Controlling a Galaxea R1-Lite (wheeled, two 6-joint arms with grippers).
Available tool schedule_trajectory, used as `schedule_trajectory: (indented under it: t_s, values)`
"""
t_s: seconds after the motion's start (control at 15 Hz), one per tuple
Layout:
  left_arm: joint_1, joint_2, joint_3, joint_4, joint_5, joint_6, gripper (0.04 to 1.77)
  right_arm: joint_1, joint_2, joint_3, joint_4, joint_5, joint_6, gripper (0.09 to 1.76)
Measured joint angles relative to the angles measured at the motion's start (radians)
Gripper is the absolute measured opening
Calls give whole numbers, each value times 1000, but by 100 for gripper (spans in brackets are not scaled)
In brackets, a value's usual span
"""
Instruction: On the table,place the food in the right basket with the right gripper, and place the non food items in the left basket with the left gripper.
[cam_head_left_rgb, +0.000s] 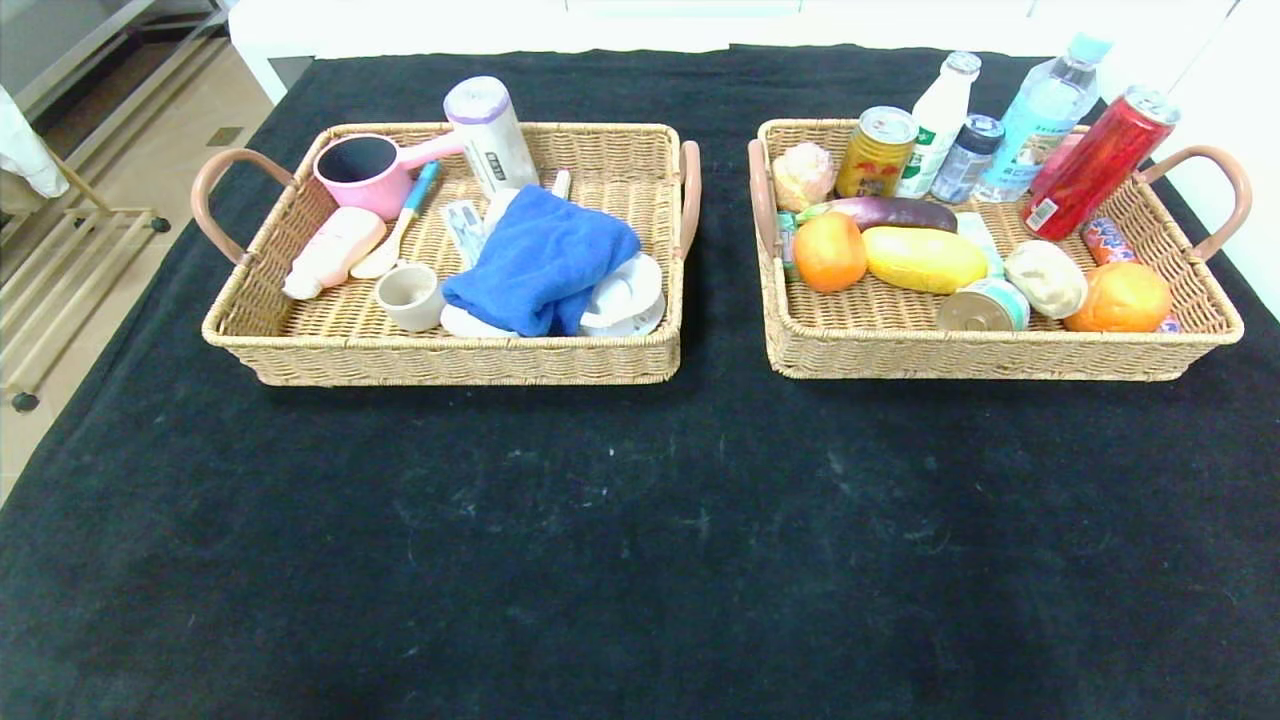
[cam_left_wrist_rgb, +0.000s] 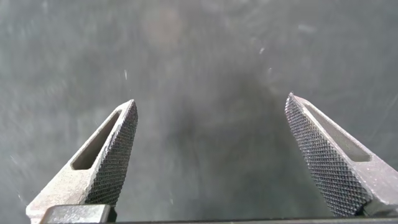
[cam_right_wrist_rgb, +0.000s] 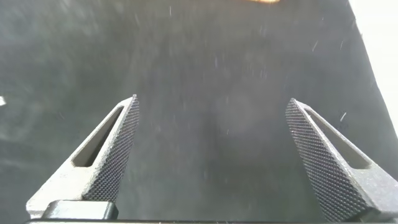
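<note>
Right now my left pincer (cam_left_wrist_rgb: 211, 155) hangs over bare black cloth with its two knurled fingers spread wide and nothing between them. My right pincer (cam_right_wrist_rgb: 211, 155) is the same, fingers fully apart and empty, above the dark surface (cam_head_left_rgb: 640, 540) near its pale edge. Neither arm shows in the head view.

Farther out, two woven wicker baskets sit side by side on the black-clothed surface, apart from each other. In the left basket (cam_head_left_rgb: 450, 360) the folded bright blue cloth (cam_head_left_rgb: 540, 262) lies on some white round pieces, possibly lids, and the small cream cup stands just beside it; a pink saucepan (cam_head_left_rgb: 362, 172) sits in the far corner. In the right basket (cam_head_left_rgb: 1000, 355) the yellow oblong fruit (cam_head_left_rgb: 924, 259) lies between a round orange (cam_head_left_rgb: 829, 251) and a pale roll-like lump (cam_head_left_rgb: 1046, 277). The small pull-tab tin with a green label (cam_head_left_rgb: 982, 307) rests against the near wall, on its side, and another orange lies towards the right handle.
</note>
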Motion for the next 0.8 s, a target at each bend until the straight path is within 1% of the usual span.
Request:
schedule_trajectory:
  t_s: [0.13,0.2,0.27,0.4,0.47,0.6,0.8]
  values:
    - [0,0,9,0,11,-24,172,0,0,10,63,-27,27,171]
    - [0,0,10,1,26,-36,172,0,0,10,66,-34,41,171]
    - [0,0,11,1,49,-42,172,0,0,10,67,-35,46,171]
    - [0,0,25,-2,113,-38,172,0,0,11,68,-38,50,171]
    - [0,0,39,-10,129,-40,172,0,0,12,68,-40,51,171]
    - [0,0,50,-14,132,-48,172,0,0,12,68,-40,63,171]
    - [0,0,51,-16,139,-121,172,0,0,12,71,-40,65,171]
